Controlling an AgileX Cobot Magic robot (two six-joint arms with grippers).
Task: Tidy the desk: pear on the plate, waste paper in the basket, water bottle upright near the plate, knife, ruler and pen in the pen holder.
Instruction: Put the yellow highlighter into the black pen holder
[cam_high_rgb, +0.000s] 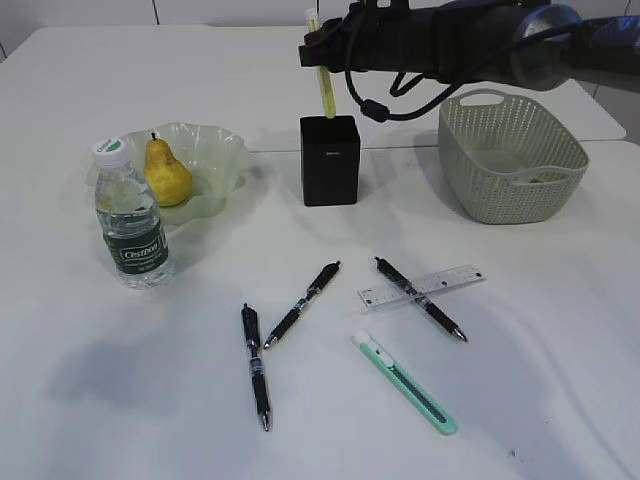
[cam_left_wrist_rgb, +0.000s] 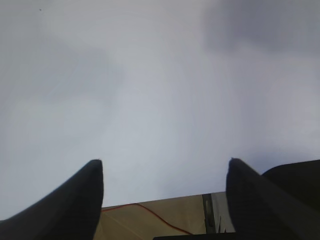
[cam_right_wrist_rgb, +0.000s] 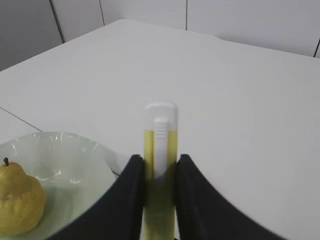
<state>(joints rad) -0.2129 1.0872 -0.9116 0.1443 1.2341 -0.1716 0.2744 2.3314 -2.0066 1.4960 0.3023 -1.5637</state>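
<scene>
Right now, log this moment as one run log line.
right gripper: shut on yellow knife, over pen holder | left gripper: open, empty | pear: on plate | ruler: on desk

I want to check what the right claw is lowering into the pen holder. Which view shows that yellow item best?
The right wrist view: the yellow utility knife fills the centre, pinched between the right claw. The exterior view shows it small, just above the pen holder. The left wrist view shows mostly bare desk.

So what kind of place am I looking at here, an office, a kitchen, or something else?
Most likely a lab or test room set up as an office desk: a plain white desk against bare pale walls, a black robot arm reaching over a pen holder, and loose pens, a ruler and a green utility knife.
</scene>
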